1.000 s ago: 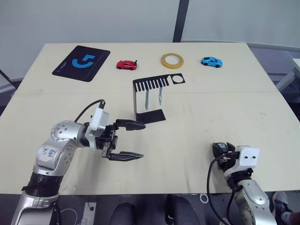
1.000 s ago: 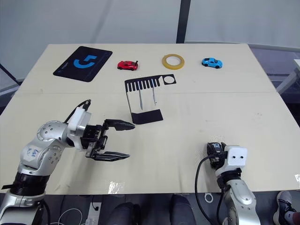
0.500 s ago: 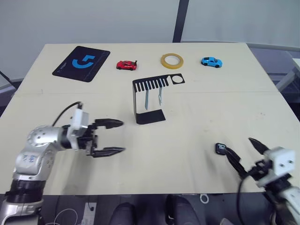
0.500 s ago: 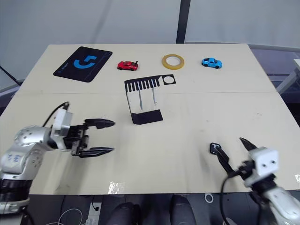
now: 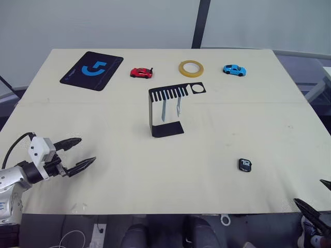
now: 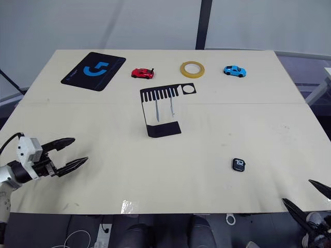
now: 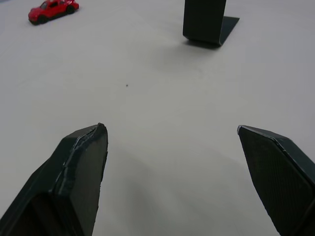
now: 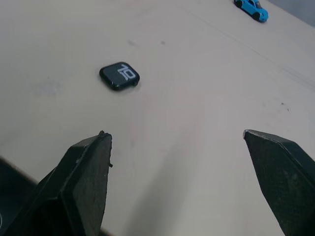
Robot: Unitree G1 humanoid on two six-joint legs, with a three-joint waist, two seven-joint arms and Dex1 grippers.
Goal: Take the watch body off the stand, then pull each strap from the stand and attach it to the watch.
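Note:
The watch body lies flat on the table at the near right, white digits up, free of both grippers; it also shows in the right wrist view. The black stand sits mid-table, and two pale straps hang from its slotted top plate. My left gripper is open over the near left of the table, far from the stand. Open as well, my right gripper hovers off the table's near right corner, past the watch body.
Along the far side lie a black mouse pad, a red toy car, a yellow tape roll and a blue toy car. The table's near edge runs under my right gripper's fingers.
My right gripper let go of the watch body, left it on the table and drew back past the near right corner. My left gripper pulled back to the near left, staying open.

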